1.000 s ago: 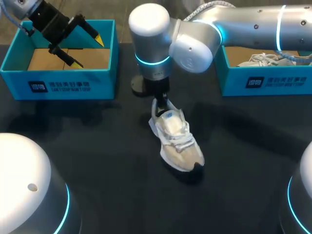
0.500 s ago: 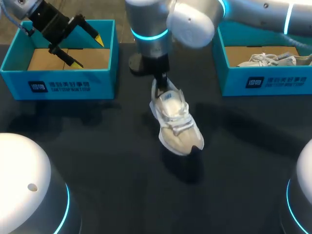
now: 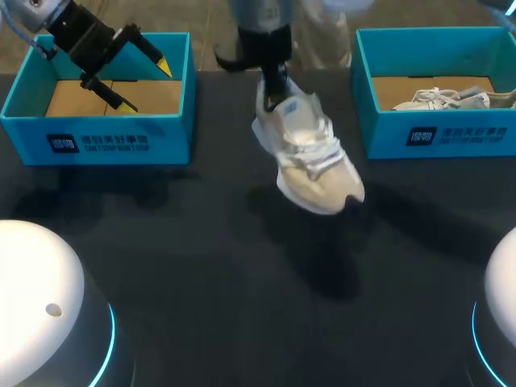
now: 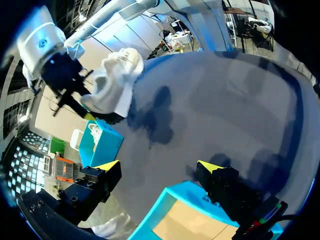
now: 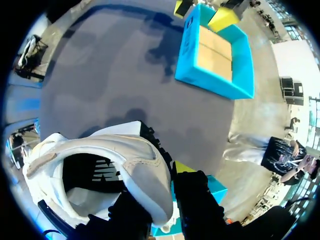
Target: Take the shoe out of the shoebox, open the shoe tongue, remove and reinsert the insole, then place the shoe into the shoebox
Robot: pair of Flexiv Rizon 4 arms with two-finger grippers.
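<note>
Spotter: Right gripper (image 5: 162,200) status?
Operator: I hold its fingers clenched across the heel collar of the shoe (image 3: 310,153). From there the long axis runs out to the toe, hanging clear of the table (image 3: 201,266).
Spotter: Left gripper (image 3: 147,85)?
Operator: Released, empty, above the left shoebox (image 3: 97,145), well apart from the shoe. My right arm serves it.

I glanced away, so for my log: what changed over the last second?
The right gripper, shut on the shoe at its heel, raised it and carried it farther out, slightly rightward. The left gripper stayed open over the left shoebox.
</note>
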